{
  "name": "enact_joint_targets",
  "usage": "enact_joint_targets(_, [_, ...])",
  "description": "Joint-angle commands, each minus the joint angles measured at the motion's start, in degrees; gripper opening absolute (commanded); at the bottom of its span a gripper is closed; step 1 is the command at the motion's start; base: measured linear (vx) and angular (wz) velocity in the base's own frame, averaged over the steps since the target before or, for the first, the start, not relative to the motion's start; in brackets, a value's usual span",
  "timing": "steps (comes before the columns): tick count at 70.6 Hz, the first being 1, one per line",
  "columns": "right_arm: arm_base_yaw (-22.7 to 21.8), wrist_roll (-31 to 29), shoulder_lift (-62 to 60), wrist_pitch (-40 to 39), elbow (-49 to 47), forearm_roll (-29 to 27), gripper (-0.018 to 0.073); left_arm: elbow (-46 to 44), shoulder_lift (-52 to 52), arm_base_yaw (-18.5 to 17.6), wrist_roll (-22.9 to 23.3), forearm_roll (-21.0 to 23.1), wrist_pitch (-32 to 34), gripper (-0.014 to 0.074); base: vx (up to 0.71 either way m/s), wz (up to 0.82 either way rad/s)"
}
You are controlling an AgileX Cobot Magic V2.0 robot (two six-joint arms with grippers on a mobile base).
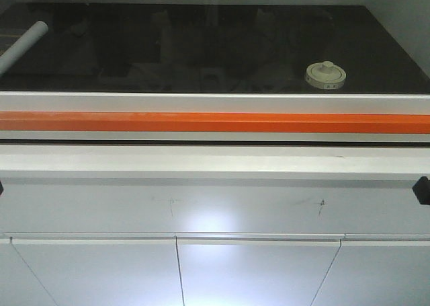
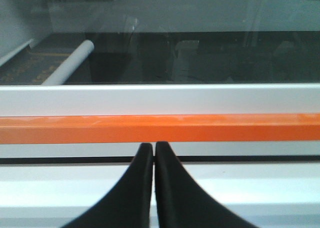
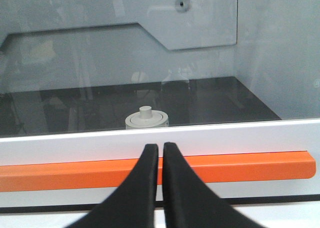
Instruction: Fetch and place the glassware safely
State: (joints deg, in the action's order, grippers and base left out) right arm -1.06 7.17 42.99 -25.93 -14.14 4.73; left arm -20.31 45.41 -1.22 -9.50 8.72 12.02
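**Jar behind the frame: strike risk**

Glass jar (image 1: 326, 75) sat lid-on, right side of the dark desk (image 1: 201, 50), beyond the orange-barred frame (image 1: 215, 122). Your left claw (image 2: 153, 148) and right claw (image 3: 161, 147) were pressed together, outside. Reaching low would likely hit that frame; gripping the knob could lift only the lid.

We see a cream-white lid (image 1: 326, 75) with small dark marks round its rim, a glossy black worktop (image 1: 201, 44), an orange strip (image 1: 215, 122) and a pale grey tube (image 1: 23, 45).

Glossy black table (image 1: 201, 50), with a white rail (image 1: 215, 103) and an orange strip (image 1: 215, 122) along its near edge. Cream-lidded jar (image 1: 326, 75) stands near right. White rolled tube (image 1: 23, 45) lies angled at far left.
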Motion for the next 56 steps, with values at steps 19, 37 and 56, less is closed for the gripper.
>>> enact_joint_targets(19, [0.16, -0.42, 5.59, -16.01, 4.86, 5.09, -0.0004, 9.18, 2.43, -1.44, 8.23, -10.65, 27.08, -0.0007, 0.0, 0.0])
enact_joint_targets(37, [0.16, -0.67, 16.75, -25.12, 4.86, 5.23, -0.0004, 9.18, 12.22, -1.44, 9.5, -10.61, 33.79, -0.0007, 0.0, 0.0])
enact_joint_targets(56, [0.16, -4.83, 28.85, -35.99, 4.59, 5.05, -0.0004, 8.72, 20.75, -1.44, 9.5, -10.61, 41.12, -0.0007, 0.0, 0.0])
